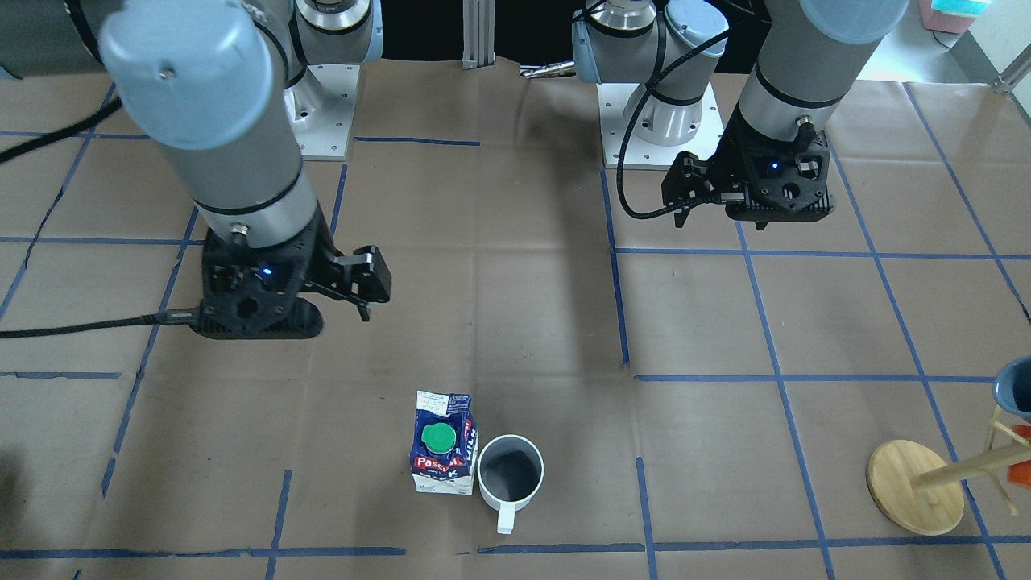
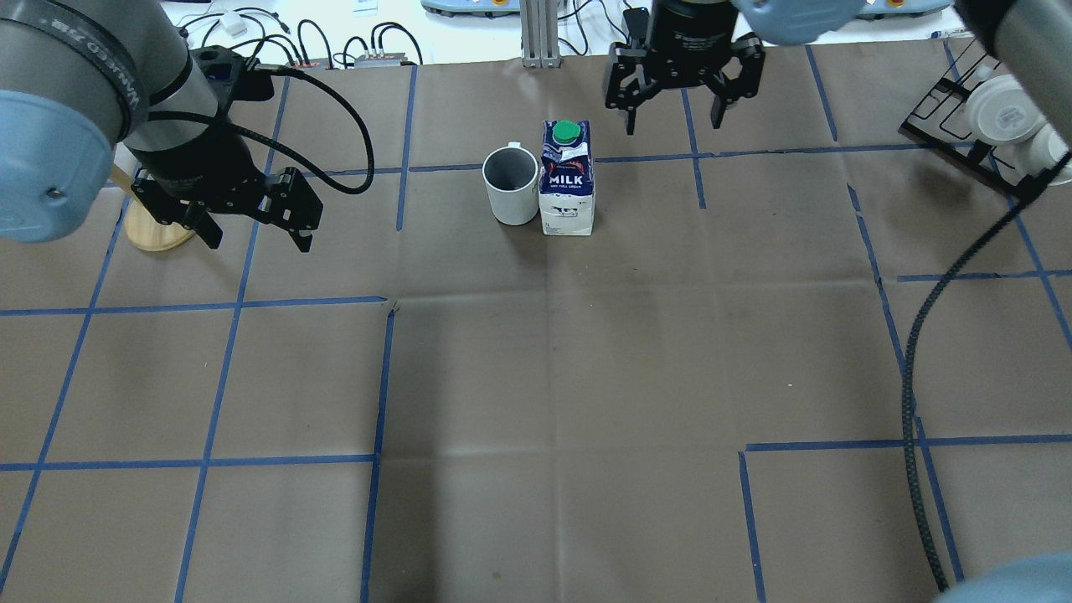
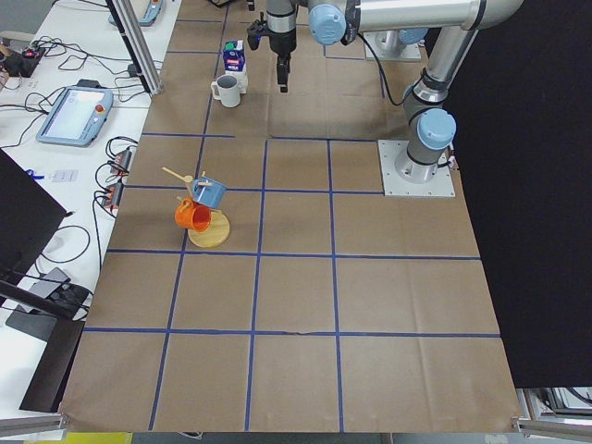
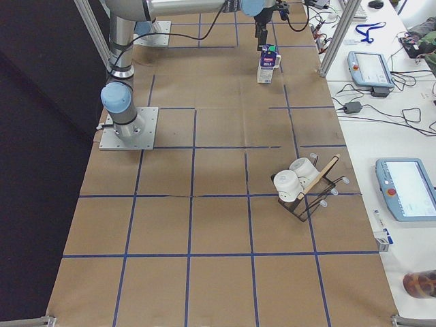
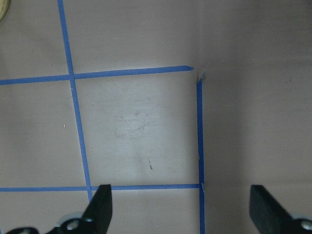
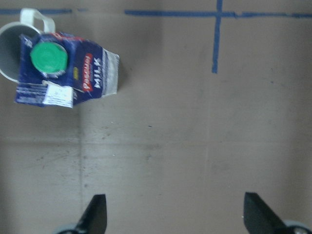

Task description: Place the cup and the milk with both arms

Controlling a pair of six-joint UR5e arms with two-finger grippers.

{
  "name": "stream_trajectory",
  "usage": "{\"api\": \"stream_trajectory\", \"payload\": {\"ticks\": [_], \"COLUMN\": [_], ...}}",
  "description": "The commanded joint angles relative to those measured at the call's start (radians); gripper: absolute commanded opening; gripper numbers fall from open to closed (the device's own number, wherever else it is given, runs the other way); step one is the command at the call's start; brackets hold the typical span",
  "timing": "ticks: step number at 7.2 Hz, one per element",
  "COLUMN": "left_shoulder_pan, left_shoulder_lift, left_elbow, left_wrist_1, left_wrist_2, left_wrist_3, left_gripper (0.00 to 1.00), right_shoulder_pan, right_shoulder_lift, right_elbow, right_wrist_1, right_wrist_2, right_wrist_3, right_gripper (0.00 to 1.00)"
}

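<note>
The white cup stands upright on the brown paper at the far middle, its handle pointing away from the robot. The milk stands upright against the cup's right side, green cap on top. Both also show in the front view, the cup and the milk. My right gripper is open and empty, hovering up and to the right of the milk; its wrist view holds the milk at top left. My left gripper is open and empty, well left of the cup, over bare paper.
A wooden mug tree holding a blue mug and an orange mug stands at the table's left end, close to my left gripper. A black wire rack with white cups sits at the far right. Blue tape lines grid the paper.
</note>
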Motion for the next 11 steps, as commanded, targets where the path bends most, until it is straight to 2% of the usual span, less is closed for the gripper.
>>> {"api": "stream_trajectory", "payload": {"ticks": [1,2,4,11], "left_shoulder_pan": [0.002,0.000,0.002,0.002], "left_shoulder_lift": [0.006,0.008,0.010,0.031], "left_elbow": [-0.002,-0.002,-0.001,-0.002], "left_wrist_1": [-0.002,-0.002,-0.002,0.000], "left_wrist_2": [0.001,0.002,0.002,0.004], "left_wrist_3": [0.002,0.002,0.003,0.002], "left_gripper": [1.00,1.00,1.00,1.00], "right_shoulder_pan": [-0.084,-0.082,-0.087,-0.107], "right_shoulder_lift": [-0.224,-0.299,-0.364,-0.366], "right_elbow": [0.247,0.339,0.411,0.402], "right_wrist_1": [-0.015,-0.087,-0.107,-0.107], "right_wrist_2": [0.012,0.002,-0.003,-0.044], "right_wrist_3": [-0.054,-0.037,-0.038,-0.025], "right_gripper": [1.00,1.00,1.00,1.00]}}
